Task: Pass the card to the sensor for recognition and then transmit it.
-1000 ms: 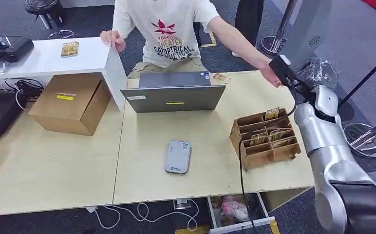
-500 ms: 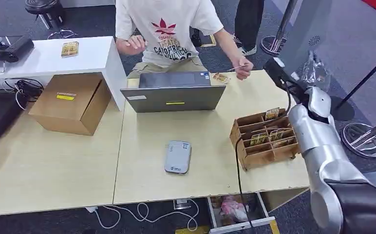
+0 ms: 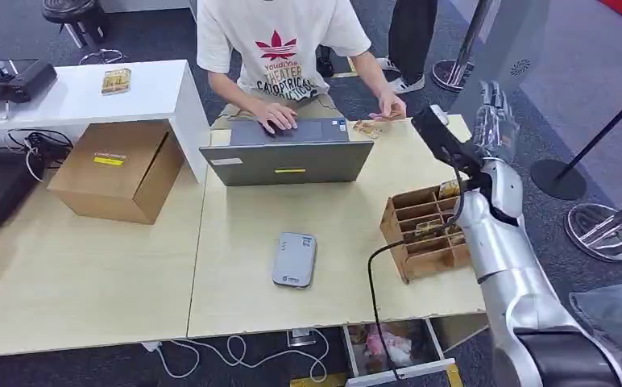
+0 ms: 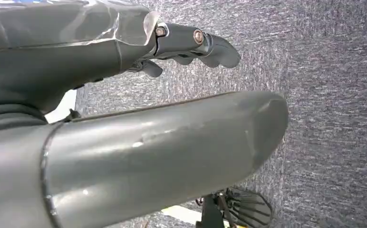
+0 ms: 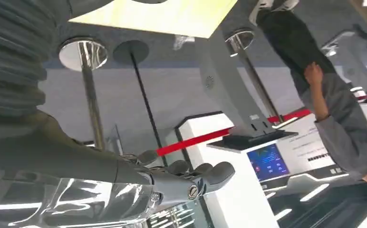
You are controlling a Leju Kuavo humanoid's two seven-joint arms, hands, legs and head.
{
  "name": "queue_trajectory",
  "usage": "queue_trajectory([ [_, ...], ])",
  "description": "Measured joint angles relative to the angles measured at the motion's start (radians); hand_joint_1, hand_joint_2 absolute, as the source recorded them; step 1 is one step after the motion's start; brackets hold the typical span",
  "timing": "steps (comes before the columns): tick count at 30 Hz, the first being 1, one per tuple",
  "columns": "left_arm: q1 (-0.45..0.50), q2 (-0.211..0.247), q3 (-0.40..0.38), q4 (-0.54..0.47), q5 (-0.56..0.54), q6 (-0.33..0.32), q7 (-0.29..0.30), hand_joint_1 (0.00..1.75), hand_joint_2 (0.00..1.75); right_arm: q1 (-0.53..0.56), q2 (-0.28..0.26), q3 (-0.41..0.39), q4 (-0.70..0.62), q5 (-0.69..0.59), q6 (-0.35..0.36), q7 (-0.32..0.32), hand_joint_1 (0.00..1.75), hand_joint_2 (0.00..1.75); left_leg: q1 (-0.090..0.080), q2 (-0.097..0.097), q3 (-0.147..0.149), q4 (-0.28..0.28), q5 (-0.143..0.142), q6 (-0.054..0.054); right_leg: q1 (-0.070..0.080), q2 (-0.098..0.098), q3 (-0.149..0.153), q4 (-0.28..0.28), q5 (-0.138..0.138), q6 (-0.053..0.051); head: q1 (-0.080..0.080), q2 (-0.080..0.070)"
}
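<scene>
Pale wood makes up the surface (image 3: 235, 234), and near its front middle lies the grey sensor (image 3: 294, 259), flat, its long axis running roughly from the robot toward the person, tilted a little. Behind it stands a grey laptop (image 3: 288, 153), back to the robot, with a person (image 3: 279, 48) in a white printed shirt seated at it, one hand on the keyboard. The person's other hand (image 3: 388, 105) holds a card (image 3: 366, 126) low at the far edge of the surface, just right of the laptop; the card is small and tan, its long axis lying about across the surface, though its facing is too small to read.

To the right stands a brown compartment rack (image 3: 429, 230) holding more cards upright in its slots, partly hidden by the silver right arm. The right hand (image 3: 497, 121) is raised beyond the surface's far right corner, above the carpet, fingers spread and straight with nothing in them; the right wrist view shows its fingers (image 5: 205, 173) extended and apart. The left hand (image 4: 191, 45) hangs over grey carpet, its fingers open and extended and holding nothing.

On the left sit a cardboard box (image 3: 118, 169) and a white side bench (image 3: 90, 93) carrying a small tan packet (image 3: 115, 81).
</scene>
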Motion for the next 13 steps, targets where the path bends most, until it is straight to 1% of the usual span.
queue_trajectory([
  [3, 0.003, 0.000, 0.000, 0.000, -0.002, 0.000, 0.001, 0.00, 0.00, 0.054, 0.020, 0.002, -0.067, -0.010, -0.009, 0.001, 0.00, 1.75, 0.000, 0.000, 0.000, 0.000, 0.000, 0.000, 0.000, 0.000, 0.000, 0.000, 0.000, 0.000, 0.000, 0.000],
  [6, 0.004, 0.000, 0.000, 0.000, -0.003, 0.000, 0.001, 0.00, 0.00, 0.104, 0.035, 0.009, -0.131, -0.016, -0.014, 0.015, 0.00, 1.75, 0.000, 0.000, 0.000, 0.000, 0.000, 0.000, 0.000, 0.000, 0.000, 0.000, 0.000, 0.000, 0.000, 0.000],
  [10, 0.005, -0.002, 0.000, 0.000, -0.005, 0.001, 0.007, 0.00, 0.00, 0.180, 0.052, 0.023, -0.222, -0.035, -0.040, 0.037, 0.00, 1.75, 0.000, 0.000, 0.000, 0.000, 0.000, 0.000, 0.000, 0.000, 0.000, 0.000, 0.000, 0.000, 0.000, 0.000],
  [13, 0.006, -0.004, 0.000, 0.000, -0.006, 0.003, 0.010, 0.00, 0.00, 0.238, 0.068, 0.024, -0.289, -0.053, -0.077, 0.043, 0.00, 1.75, 0.000, 0.000, 0.000, 0.000, 0.000, 0.000, 0.000, 0.000, 0.000, 0.000, 0.000, 0.000, 0.000, 0.000],
])
